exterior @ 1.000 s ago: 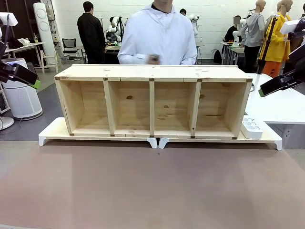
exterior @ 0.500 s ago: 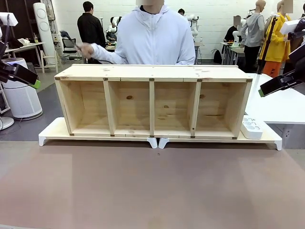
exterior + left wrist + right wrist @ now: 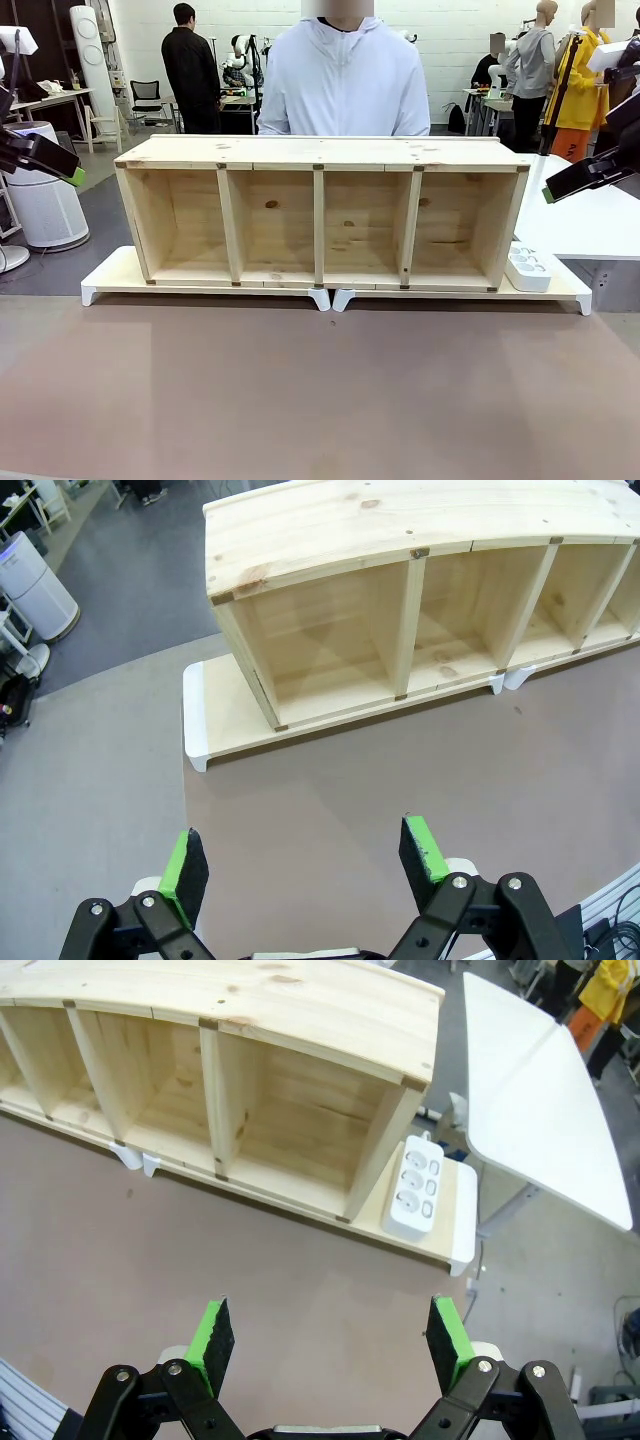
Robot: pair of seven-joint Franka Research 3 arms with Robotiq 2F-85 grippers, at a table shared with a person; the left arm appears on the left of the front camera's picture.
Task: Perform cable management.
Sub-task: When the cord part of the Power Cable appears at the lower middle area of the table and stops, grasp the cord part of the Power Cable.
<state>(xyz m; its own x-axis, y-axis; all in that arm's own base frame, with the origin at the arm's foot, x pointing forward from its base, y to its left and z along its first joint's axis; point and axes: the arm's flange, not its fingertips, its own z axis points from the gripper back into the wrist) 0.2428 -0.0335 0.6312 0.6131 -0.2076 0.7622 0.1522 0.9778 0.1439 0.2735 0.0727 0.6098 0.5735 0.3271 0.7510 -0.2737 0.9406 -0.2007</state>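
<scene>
The black cable is out of view. My left gripper [image 3: 305, 855] hangs open above the brown tabletop, short of the left end of the wooden shelf unit [image 3: 400, 530], with nothing between its green pads. It shows at the far left edge in the front view [image 3: 60, 165]. My right gripper [image 3: 330, 1335] is open too, empty, above the table near the shelf unit's [image 3: 250, 1000] right end, and sits at the far right in the front view [image 3: 580, 178]. A person in a white hoodie [image 3: 345, 85] stands behind the shelf unit [image 3: 320, 152], hands hidden.
The shelf unit has several empty open compartments and rests on two white risers [image 3: 110, 275]. A white power strip [image 3: 529, 268] [image 3: 413, 1188] lies on the right riser beside the shelf. A white side table [image 3: 540, 1110] stands to the right. Brown tabletop [image 3: 320, 390] lies in front.
The person's arm, stretched toward picture left half a second ago with something thin and dark in the hand, has dropped behind the shelf unit. Neither arm has moved.
</scene>
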